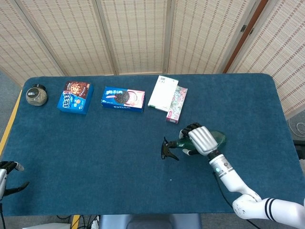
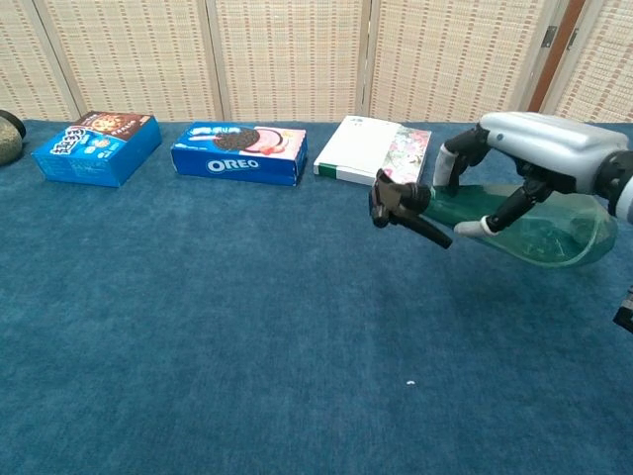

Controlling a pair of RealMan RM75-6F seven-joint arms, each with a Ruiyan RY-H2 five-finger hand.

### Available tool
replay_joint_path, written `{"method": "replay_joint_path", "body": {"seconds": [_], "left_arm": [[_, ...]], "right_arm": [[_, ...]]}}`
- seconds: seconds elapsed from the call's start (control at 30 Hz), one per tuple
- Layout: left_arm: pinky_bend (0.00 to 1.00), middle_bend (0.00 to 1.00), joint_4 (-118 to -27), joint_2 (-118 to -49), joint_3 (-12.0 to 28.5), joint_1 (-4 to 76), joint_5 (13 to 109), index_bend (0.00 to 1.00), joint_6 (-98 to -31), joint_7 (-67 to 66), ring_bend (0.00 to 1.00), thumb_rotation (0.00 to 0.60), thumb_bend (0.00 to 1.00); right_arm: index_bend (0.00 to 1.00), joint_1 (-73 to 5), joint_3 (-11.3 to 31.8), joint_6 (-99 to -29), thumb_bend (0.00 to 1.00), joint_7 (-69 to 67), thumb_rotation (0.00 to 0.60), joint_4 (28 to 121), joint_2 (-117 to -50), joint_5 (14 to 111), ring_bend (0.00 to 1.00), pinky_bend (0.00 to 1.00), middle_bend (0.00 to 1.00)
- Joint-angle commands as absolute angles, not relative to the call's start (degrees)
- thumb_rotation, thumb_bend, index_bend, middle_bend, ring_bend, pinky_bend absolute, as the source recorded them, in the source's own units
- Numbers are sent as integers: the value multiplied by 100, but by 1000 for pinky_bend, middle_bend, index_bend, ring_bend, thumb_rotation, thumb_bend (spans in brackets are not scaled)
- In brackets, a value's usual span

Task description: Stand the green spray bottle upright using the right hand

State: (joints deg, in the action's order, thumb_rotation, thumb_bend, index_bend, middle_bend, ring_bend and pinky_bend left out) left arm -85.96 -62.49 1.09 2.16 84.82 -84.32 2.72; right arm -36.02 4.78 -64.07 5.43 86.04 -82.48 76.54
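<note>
where it grips the green spray bottle (image 2: 534, 226), right hand (image 2: 529, 148) holds it lifted, horizontal, nozzle leftward; left hand (image 1: 5, 171) empty, fingers apart.

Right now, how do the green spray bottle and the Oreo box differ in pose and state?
The green spray bottle is gripped by the right hand, its fingers wrapped round it; the Oreo box is untouched. The bottle is held roughly on its side, with its black trigger head off the cloth, while the box lies flat on the table. The bottle is clear green; the box is printed blue and pink.
</note>
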Motion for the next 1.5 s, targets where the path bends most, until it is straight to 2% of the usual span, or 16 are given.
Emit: {"method": "replay_joint_path", "body": {"seconds": [0.03,0.4,0.73,1.23,1.5], "left_arm": [[388,473,-8637,-6246,113,239,8496,483,-8415,230,359,600,0],[389,474,-8785,-6186,120,304,8542,483,-8386,130,361,600,0],[390,474,-8796,-6202,103,322,8519,483,-8341,91,361,600,0],[390,474,-8825,-6249,80,346,8505,483,-8297,37,361,600,0],[390,474,-8810,-6241,67,332,8486,483,-8297,72,361,600,0]], "right_arm": [[505,-3215,485,-6910,178,-430,600,8489,-8233,8025,316,266,650],[505,-2646,513,-7714,178,-2947,600,8166,-8324,8513,316,266,650],[505,-2065,682,-8443,181,-4740,600,7966,-8694,8435,316,274,653],[515,-1438,907,-9154,250,-5757,600,7183,-9574,8314,319,306,655],[515,-1294,990,-9041,260,-6221,600,6562,-10010,8164,319,315,651]]}}
